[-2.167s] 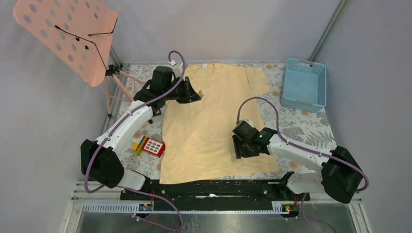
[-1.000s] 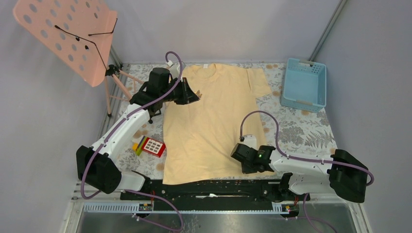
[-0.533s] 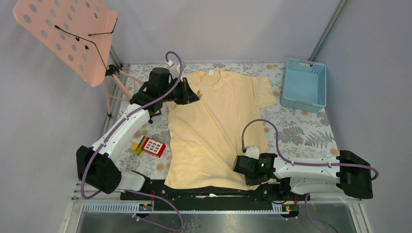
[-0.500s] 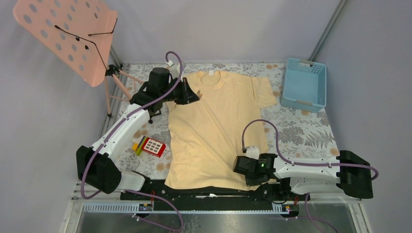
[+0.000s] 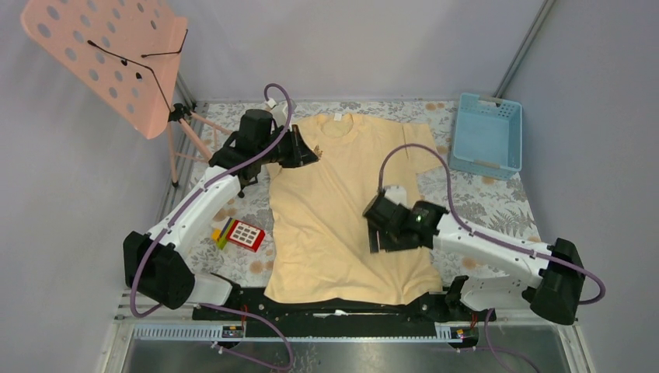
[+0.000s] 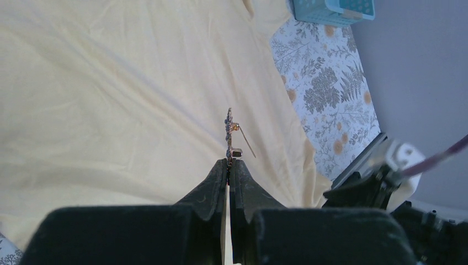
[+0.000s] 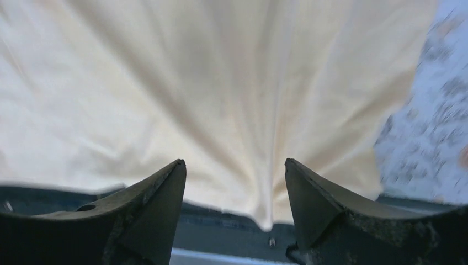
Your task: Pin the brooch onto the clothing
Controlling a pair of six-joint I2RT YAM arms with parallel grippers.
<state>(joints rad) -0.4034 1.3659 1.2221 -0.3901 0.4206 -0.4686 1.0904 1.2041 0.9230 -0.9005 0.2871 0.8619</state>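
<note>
The pale yellow T-shirt (image 5: 342, 210) lies flat on the floral table, neck at the far side, hem hanging over the near edge. My left gripper (image 5: 314, 152) hovers over the shirt's left shoulder, shut on the tiny golden brooch (image 6: 228, 132), whose pin (image 6: 246, 141) sticks out open to the right. The shirt fills the left wrist view (image 6: 121, 94). My right gripper (image 5: 376, 239) is open and empty above the shirt's lower right part; in its wrist view (image 7: 234, 165) the fingers frame the bunched hem (image 7: 265, 212).
A red keypad toy (image 5: 244, 234) with coloured sticks lies left of the shirt. A blue basket (image 5: 486, 134) stands at the far right. A pink perforated stand (image 5: 105, 54) rises at the far left. The black base rail (image 5: 342, 299) runs under the hem.
My right gripper dragged the shirt's lower part toward the near edge, let go, and has now risen back over the lower right part. The left gripper has stayed with the brooch.
</note>
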